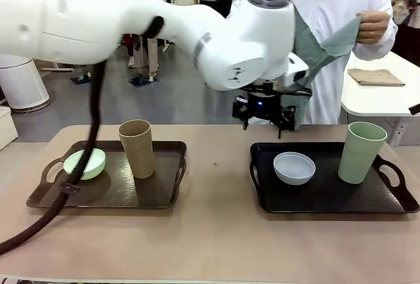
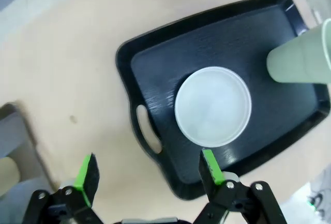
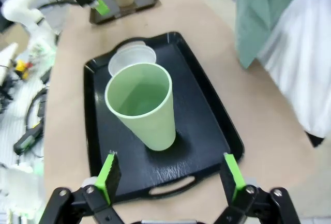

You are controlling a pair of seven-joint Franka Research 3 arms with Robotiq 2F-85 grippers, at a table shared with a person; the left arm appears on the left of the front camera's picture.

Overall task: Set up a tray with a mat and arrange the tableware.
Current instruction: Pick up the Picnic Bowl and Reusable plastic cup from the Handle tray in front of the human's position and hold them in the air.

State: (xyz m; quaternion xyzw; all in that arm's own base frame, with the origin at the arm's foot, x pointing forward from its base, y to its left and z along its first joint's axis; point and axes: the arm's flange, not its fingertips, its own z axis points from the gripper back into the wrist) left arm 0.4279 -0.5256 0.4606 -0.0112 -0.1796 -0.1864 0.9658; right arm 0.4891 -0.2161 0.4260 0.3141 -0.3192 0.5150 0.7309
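Note:
On the black tray (image 1: 394, 202) stand a whitish grey bowl (image 1: 294, 168) and a pale green cup (image 1: 361, 151). The brown tray (image 1: 164, 195) on the left holds a mint green bowl (image 1: 85, 163) and a tan-brown cup (image 1: 136, 147). My left gripper (image 1: 264, 115) hangs open above the black tray's near left corner; from its wrist the grey bowl (image 2: 213, 105) lies just ahead of the open gripper (image 2: 150, 171). My right gripper (image 3: 170, 176) is open, near the pale green cup (image 3: 140, 105). A person's hand (image 1: 374, 25) holds up a grey-green mat (image 1: 328, 44).
A folded tan cloth (image 1: 375, 77) lies on a white side table at the back right. Bare tabletop (image 1: 216, 172) separates the two trays. My left arm (image 1: 131, 21) spans the picture from the left, its black cable (image 1: 92, 133) hanging over the brown tray.

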